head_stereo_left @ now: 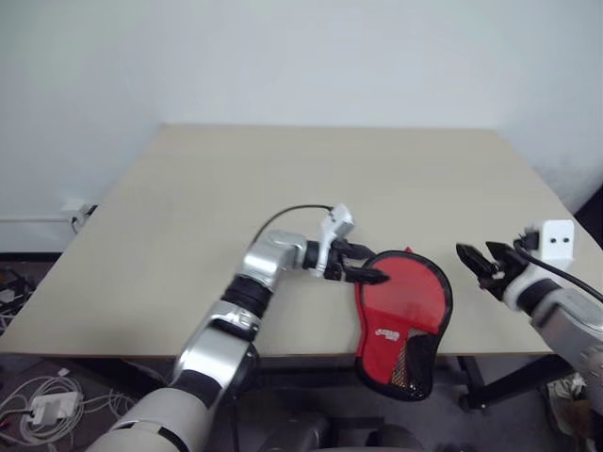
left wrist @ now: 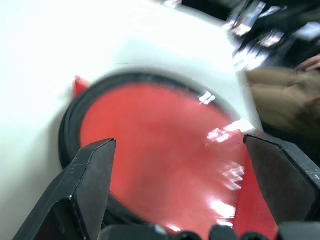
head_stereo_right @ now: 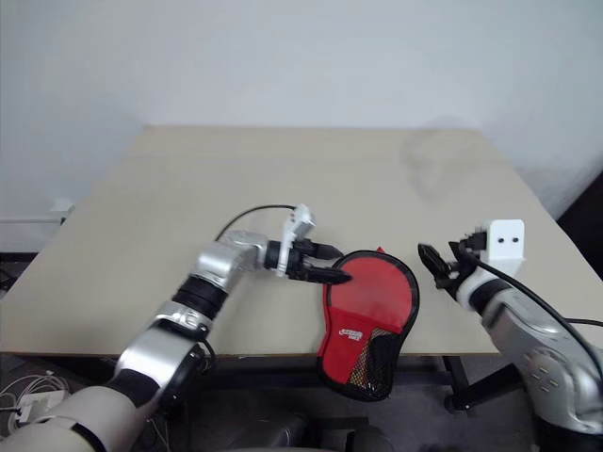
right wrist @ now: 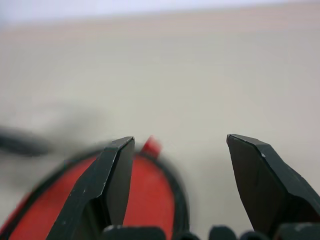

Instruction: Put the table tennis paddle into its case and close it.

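Note:
The case (head_stereo_left: 405, 301) lies at the table's front edge, red side up with a small white logo, and its black mesh end hangs over the edge. The paddle is hidden; I cannot tell whether it is inside. My left gripper (head_stereo_left: 369, 264) is open at the case's round upper-left rim, pointing right, and its lower finger is close over the black edging. In the left wrist view the red case (left wrist: 160, 150) spreads between and beyond the open fingers. My right gripper (head_stereo_left: 479, 259) is open a short way right of the case, apart from it. The case's rim (right wrist: 150, 200) shows behind one of its fingers.
The pale wooden table (head_stereo_left: 236, 188) stretches back to a white wall. Its front edge runs just under the case. Cables and a power strip (head_stereo_left: 38, 405) lie on the floor at the left.

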You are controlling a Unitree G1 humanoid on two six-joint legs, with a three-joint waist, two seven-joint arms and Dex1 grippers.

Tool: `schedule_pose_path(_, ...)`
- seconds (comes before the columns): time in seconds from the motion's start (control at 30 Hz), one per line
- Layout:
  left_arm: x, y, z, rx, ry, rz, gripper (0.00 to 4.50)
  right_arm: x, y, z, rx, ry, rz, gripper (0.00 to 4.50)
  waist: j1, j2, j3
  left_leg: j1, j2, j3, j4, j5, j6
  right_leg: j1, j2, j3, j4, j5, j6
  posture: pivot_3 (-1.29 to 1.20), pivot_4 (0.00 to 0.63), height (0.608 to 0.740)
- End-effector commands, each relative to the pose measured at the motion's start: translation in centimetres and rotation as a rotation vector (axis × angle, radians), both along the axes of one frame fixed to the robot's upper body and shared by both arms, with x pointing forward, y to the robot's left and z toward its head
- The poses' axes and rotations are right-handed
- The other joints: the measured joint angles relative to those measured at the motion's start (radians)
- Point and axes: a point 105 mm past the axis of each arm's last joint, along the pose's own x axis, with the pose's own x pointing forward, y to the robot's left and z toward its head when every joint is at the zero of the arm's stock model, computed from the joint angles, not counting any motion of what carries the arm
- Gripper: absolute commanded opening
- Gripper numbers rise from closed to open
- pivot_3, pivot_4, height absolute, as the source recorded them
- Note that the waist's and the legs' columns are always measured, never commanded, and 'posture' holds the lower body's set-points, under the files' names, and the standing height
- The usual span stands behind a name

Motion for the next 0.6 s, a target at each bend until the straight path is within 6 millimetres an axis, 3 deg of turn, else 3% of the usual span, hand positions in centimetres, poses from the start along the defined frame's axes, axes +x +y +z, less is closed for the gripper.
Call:
schedule_pose_path(0.03, 0.1, 2.4, 2.5, -0.044, -0.035, -0.053, 4.36, 1.4, 0.0, -0.4, 0.017, -0.040, -0.091, 3.20, -0.008, 0.002, 0.000, 0.000, 0.000, 0.000, 0.000, 0.001, -0.001, 0.000, 0.002, 0.000, 0.000, 0.000, -0.001, 0.00, 0.000, 0.740)
schedule_pose_path(0.13, 0.6, 5.8, 1.9, 0.044, -0.070, -0.017, 4.36, 2.1, 2.0, 0.0, 0.066, -0.090, -0.047, 3.20, -0.016, 0.006, 0.003, 0.002, 0.002, 0.000, -0.001, 0.004, -0.007, 0.000, 0.008, 0.001, 0.000, 0.004, -0.003, 0.00, 0.000, 0.740)
schedule_pose_path(0.33, 1.6, 11.5, -0.8, 0.195, -0.136, 0.112, 4.36, 3.9, 4.0, 0.7, 0.050, -0.149, -0.028, 3.20, -0.018, 0.008, 0.004, 0.005, 0.007, -0.004, -0.006, 0.016, -0.025, -0.004, 0.014, 0.002, 0.002, 0.015, -0.013, 0.00, 0.000, 0.740)
schedule_pose_path(0.43, 1.8, 13.7, -3.7, 0.287, -0.092, 0.214, 4.36, 4.6, 5.4, 0.7, 0.045, -0.159, 0.003, 3.20, -0.017, 0.008, 0.004, 0.008, 0.007, -0.009, -0.006, 0.017, -0.027, -0.003, 0.017, 0.004, 0.004, 0.019, -0.017, 0.00, 0.000, 0.740)
schedule_pose_path(0.5, 1.4, 15.4, -6.0, 0.350, -0.018, 0.283, 4.36, 4.8, 6.4, 0.5, 0.054, -0.159, 0.014, 3.20, -0.018, 0.007, 0.004, 0.009, 0.007, -0.010, -0.006, 0.017, -0.026, -0.004, 0.017, 0.006, 0.008, 0.019, -0.017, 0.00, 0.000, 0.740)
schedule_pose_path(0.6, 0.1, 17.3, -7.9, 0.415, 0.029, 0.294, 4.36, 5.1, 7.5, 0.6, 0.093, -0.164, 0.025, 3.20, -0.018, 0.006, 0.004, 0.010, 0.006, -0.009, -0.006, 0.016, -0.024, -0.007, 0.017, 0.012, 0.013, 0.018, -0.016, 0.00, 0.000, 0.740)
